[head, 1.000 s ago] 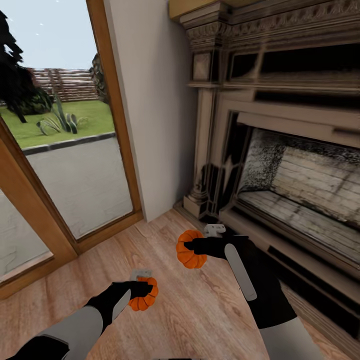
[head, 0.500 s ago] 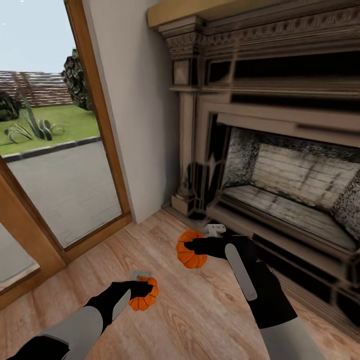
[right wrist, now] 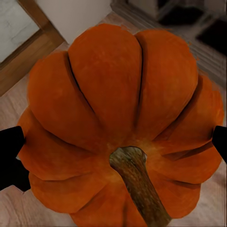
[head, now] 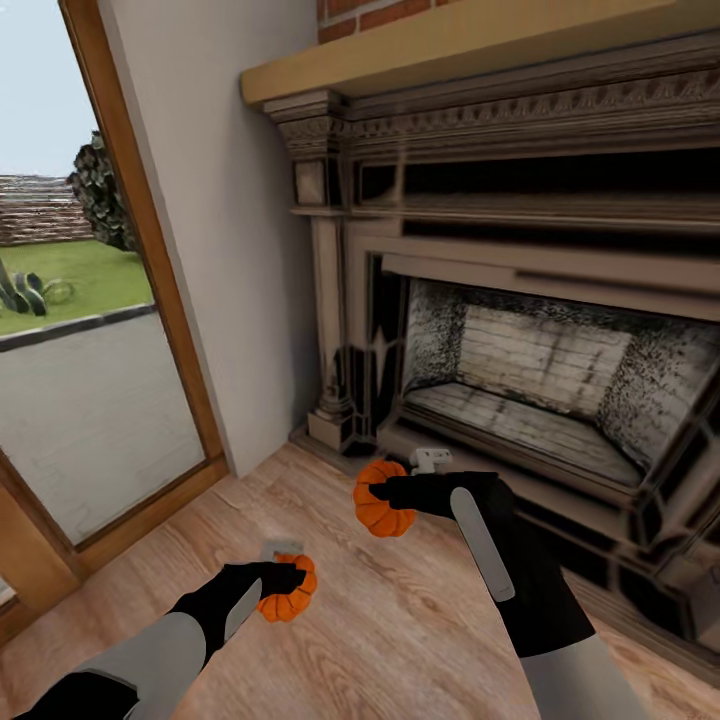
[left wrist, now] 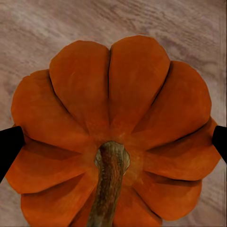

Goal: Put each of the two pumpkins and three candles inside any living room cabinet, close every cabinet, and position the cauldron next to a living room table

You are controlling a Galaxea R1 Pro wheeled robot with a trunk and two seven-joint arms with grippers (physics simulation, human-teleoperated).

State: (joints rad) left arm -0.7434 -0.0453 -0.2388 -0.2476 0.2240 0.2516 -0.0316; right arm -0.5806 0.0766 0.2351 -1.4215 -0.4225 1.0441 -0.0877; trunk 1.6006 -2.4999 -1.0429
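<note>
Each arm carries a small ribbed orange pumpkin above the wooden floor. My left gripper [head: 290, 585] is shut on one pumpkin [head: 285, 598] at the lower left of the head view. In the left wrist view that pumpkin [left wrist: 113, 113] sits between the black fingertips [left wrist: 8, 146], its dark stem toward the camera. My right gripper [head: 378, 497] is shut on the other pumpkin [head: 382, 505], held higher, near the hearth. The right wrist view shows this pumpkin [right wrist: 118, 109] stem-first between the fingertips [right wrist: 10, 156]. Candles, cabinet and cauldron are out of view.
A large carved fireplace [head: 520, 300] with a tan mantel [head: 450, 40] fills the right and centre. Its raised hearth edge [head: 560, 500] runs close to my right arm. A wood-framed glass door [head: 90, 350] stands at the left. Wooden floor [head: 380, 630] lies below.
The whole head view has swung to the right: door and garden slid left, more of the fireplace came in. Both arms and their pumpkins keep the same pose.
</note>
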